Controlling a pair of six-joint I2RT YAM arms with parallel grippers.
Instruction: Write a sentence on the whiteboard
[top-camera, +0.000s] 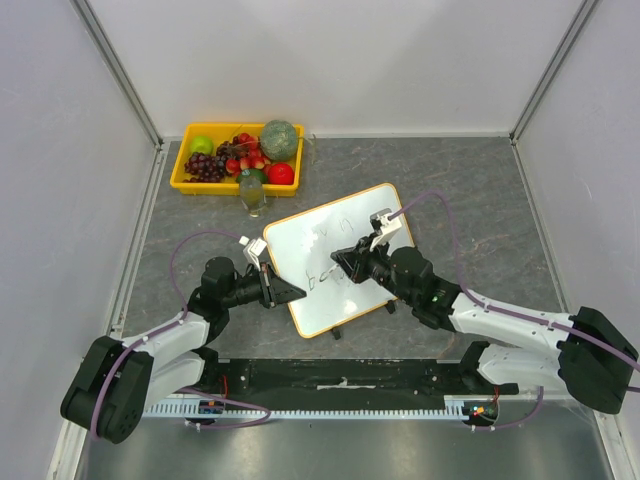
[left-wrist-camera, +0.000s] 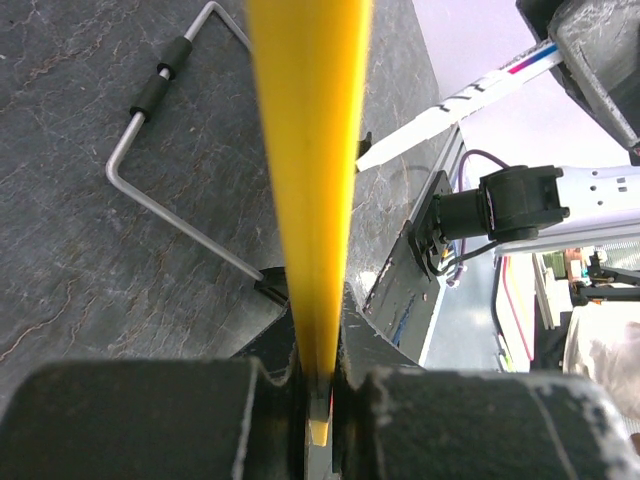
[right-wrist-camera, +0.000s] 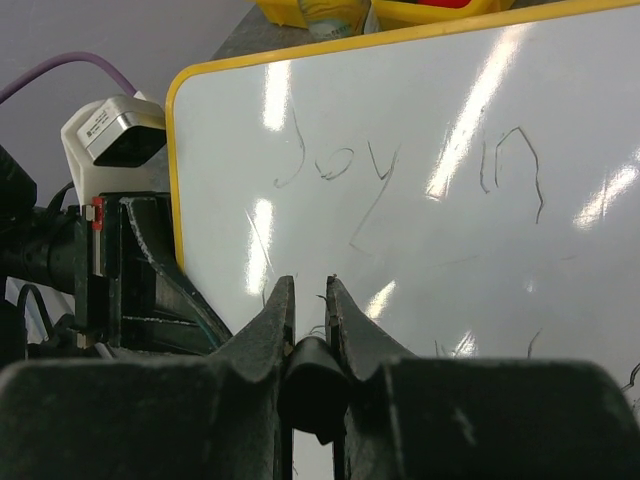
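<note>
The whiteboard (top-camera: 340, 225), white with a yellow frame, stands tilted at mid-table. My left gripper (top-camera: 290, 293) is shut on its left frame edge; the left wrist view shows that yellow edge (left-wrist-camera: 310, 150) clamped between the jaws of the left gripper (left-wrist-camera: 320, 330). My right gripper (top-camera: 346, 259) hovers over the board's middle, shut on a marker. The marker's dark end (right-wrist-camera: 313, 385) sits between the jaws of the right gripper (right-wrist-camera: 310, 290), and its white barrel (left-wrist-camera: 470, 95) shows in the left wrist view. On the whiteboard (right-wrist-camera: 470, 260), the sentence (right-wrist-camera: 400, 165) reads "Joy in", with faint strokes lower down.
A yellow fruit tray (top-camera: 186, 183) sits at the back left, with a glass jar (top-camera: 255, 196) just in front of it. The board's wire stand (left-wrist-camera: 150, 190) rests on the grey tabletop behind it. Grey walls enclose the table on three sides.
</note>
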